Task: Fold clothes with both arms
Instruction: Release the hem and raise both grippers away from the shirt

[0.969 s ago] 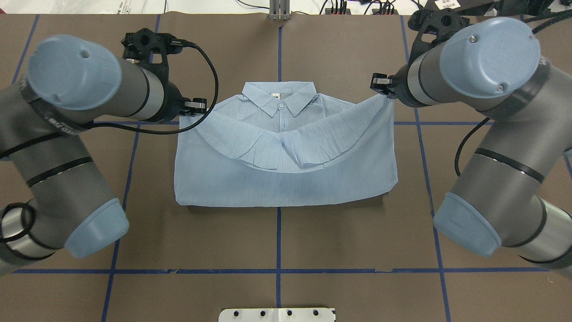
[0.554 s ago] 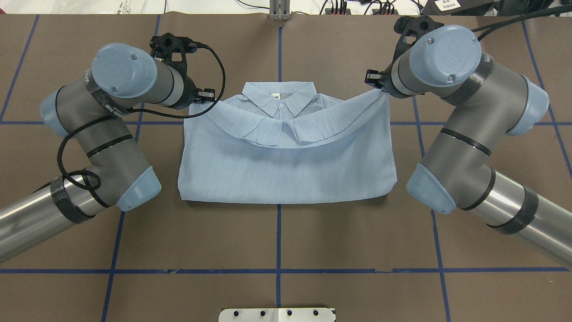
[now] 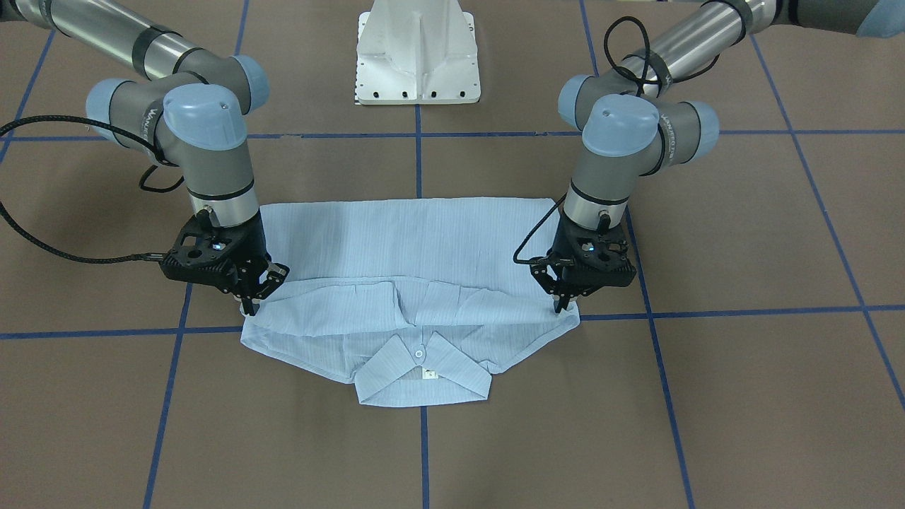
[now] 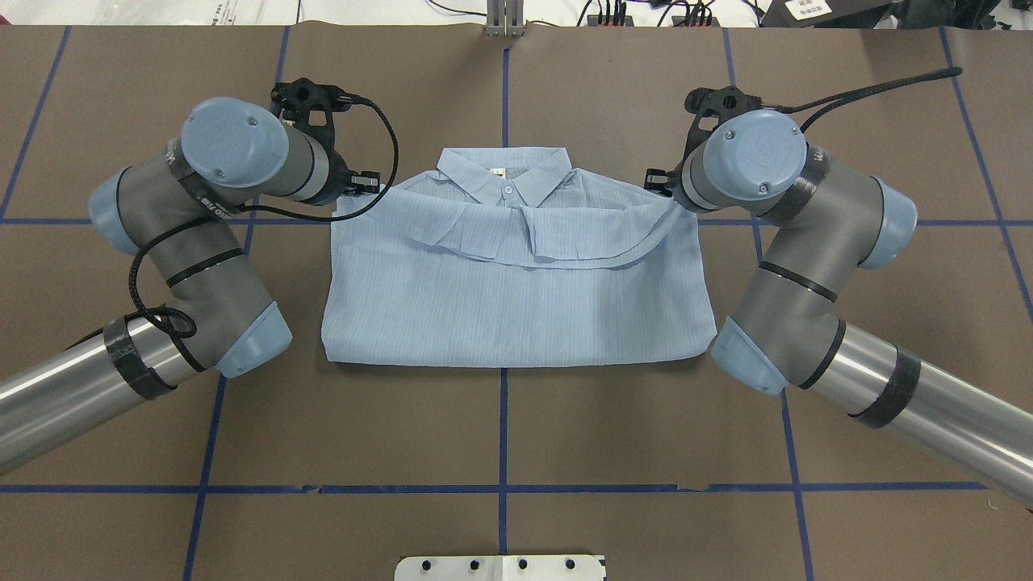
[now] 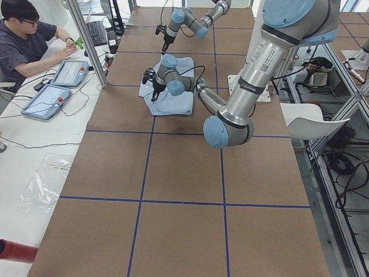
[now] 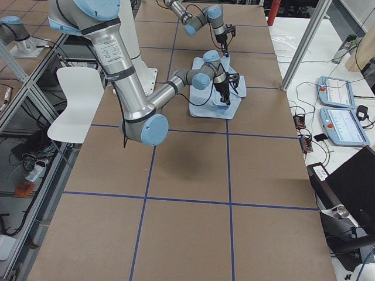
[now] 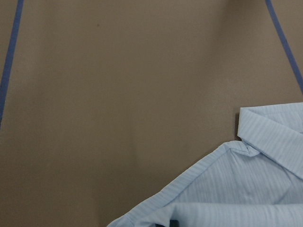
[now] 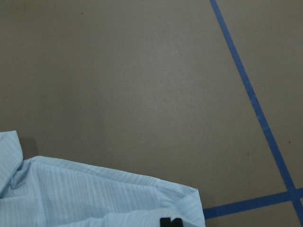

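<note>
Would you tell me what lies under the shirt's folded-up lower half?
Past that layer's edge, the shirt's collar, top button and shoulders show. The front below them and the sleeves are covered, so I cannot see how they lie.

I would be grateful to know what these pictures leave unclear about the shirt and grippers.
- Left gripper's hold on the shirt: too small from the front, covered by its arm overhead.
- Right gripper: likewise.
- Right wrist view: fingertips cut off at the bottom edge.
- Shirt's lower buttons: hidden under the folded-over cloth.
</note>
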